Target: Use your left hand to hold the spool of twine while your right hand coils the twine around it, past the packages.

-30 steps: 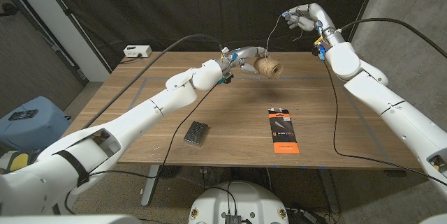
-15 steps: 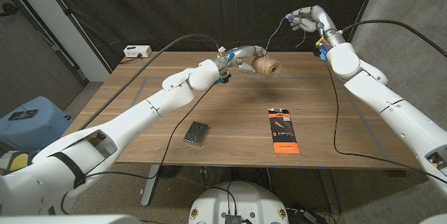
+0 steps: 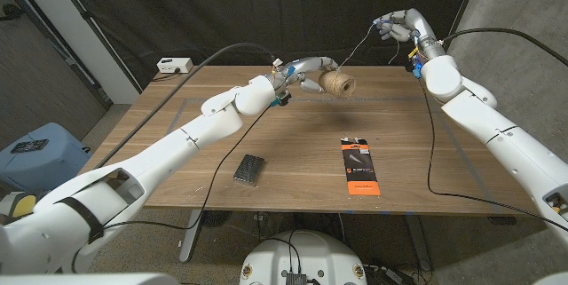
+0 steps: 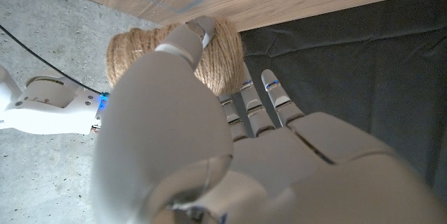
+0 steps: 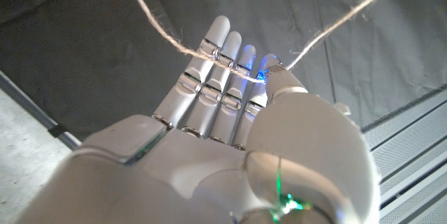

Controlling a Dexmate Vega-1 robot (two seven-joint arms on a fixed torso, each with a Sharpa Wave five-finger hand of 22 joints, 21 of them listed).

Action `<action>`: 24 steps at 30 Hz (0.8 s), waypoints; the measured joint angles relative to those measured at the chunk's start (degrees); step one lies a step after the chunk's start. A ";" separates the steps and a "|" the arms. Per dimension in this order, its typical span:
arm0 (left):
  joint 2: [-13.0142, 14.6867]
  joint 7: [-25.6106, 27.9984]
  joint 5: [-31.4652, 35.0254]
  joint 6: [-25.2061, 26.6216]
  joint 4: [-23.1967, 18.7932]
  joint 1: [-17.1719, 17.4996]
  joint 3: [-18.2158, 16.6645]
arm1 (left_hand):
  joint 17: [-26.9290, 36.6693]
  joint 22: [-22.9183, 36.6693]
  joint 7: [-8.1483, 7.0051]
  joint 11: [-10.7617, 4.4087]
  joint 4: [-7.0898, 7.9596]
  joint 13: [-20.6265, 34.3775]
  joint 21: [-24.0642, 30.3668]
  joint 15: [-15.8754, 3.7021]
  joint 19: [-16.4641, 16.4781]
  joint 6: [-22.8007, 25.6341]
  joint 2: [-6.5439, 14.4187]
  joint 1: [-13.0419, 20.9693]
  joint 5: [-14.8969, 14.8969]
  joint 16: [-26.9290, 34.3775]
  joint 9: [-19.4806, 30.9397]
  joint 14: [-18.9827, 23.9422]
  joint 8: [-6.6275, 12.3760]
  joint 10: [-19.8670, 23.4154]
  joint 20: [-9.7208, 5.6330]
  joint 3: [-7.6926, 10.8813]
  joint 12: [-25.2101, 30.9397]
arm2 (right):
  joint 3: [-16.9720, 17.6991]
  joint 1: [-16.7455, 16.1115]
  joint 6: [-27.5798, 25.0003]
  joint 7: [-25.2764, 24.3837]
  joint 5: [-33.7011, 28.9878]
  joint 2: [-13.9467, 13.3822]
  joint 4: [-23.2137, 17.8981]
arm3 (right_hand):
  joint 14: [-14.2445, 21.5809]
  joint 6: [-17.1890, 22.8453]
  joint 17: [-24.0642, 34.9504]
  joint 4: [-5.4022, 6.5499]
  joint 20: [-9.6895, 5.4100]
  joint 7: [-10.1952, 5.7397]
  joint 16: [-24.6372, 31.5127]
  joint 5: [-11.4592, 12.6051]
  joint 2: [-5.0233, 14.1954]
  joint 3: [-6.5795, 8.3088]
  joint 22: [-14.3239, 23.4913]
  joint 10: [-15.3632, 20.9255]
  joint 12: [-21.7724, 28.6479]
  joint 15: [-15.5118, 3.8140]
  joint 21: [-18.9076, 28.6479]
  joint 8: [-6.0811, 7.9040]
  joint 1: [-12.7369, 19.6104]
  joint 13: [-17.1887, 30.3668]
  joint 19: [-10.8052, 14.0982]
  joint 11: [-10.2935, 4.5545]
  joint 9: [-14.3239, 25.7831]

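Now the left hand (image 3: 306,69) is gripping the spool of twine (image 3: 338,83) and holding it up in the air above the far part of the table (image 3: 177,134), thumb pressed across the wound body as the left wrist view shows. Over to the right, the right hand (image 3: 397,27) is raised high beyond the table's far edge, pinching the twine (image 3: 357,52) between thumb and fingers, with a loose tail curling away past them. The strand is running in a fairly straight line down from that hand to the spool.

To wind well from here, I would judge the right hand needs to be circling the spool's body while keeping the line lightly taut, so each turn is seating beside the last rather than slipping off the end. The left hand should be holding the spool steady, its fingers clear of the winding path.

Nearer the robot, the orange-and-black package (image 3: 360,167) and a small dark package (image 3: 248,169) are lying flat, well apart from the action.
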 measured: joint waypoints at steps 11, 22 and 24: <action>-0.02 0.54 -0.95 -1.17 -0.02 0.32 -0.81 | 0.00 0.01 0.00 -0.01 0.00 0.00 0.00 0.00 0.00 0.00 -0.01 -0.01 -0.04 0.00 0.00 0.00 0.00 0.01 0.00 0.00 -0.28 | 0.56 -0.93 -1.09 -1.43 0.93 -0.34 0.95 | 0.00 0.19 0.00 0.00 0.00 -0.19 -0.22 0.00 0.04 0.00 0.00 0.00 0.00 0.00 0.00 -0.16 -0.04 0.00 0.00 0.00 -0.03; -0.59 1.03 -2.89 -1.91 0.13 0.59 -1.72 | 0.01 0.01 -0.30 -0.40 0.00 0.00 0.31 0.00 0.00 0.30 -0.17 -0.18 -0.17 0.00 0.00 0.00 0.00 0.40 0.00 0.00 -0.42 | -0.05 -1.15 -2.26 -1.52 2.07 -0.01 1.99 | 0.00 0.18 -0.01 0.00 0.00 -0.18 -0.22 0.00 0.17 0.00 0.00 0.00 0.00 0.00 0.00 -0.38 -0.17 -0.01 0.00 0.00 -0.04; -0.77 1.23 -3.21 -2.16 0.24 0.66 -1.92 | 0.01 0.01 -0.30 -0.40 0.00 0.00 0.31 -0.21 0.02 0.31 -0.18 -0.18 -0.15 0.00 0.00 0.22 0.00 0.40 -0.02 0.00 -0.39 | -0.28 -1.11 -2.64 -1.32 2.41 0.17 2.24 | 0.00 0.18 -0.01 0.00 0.00 -0.18 -0.22 0.00 0.17 0.00 0.00 0.00 0.00 0.00 0.00 -0.39 -0.17 -0.01 0.00 0.00 -0.05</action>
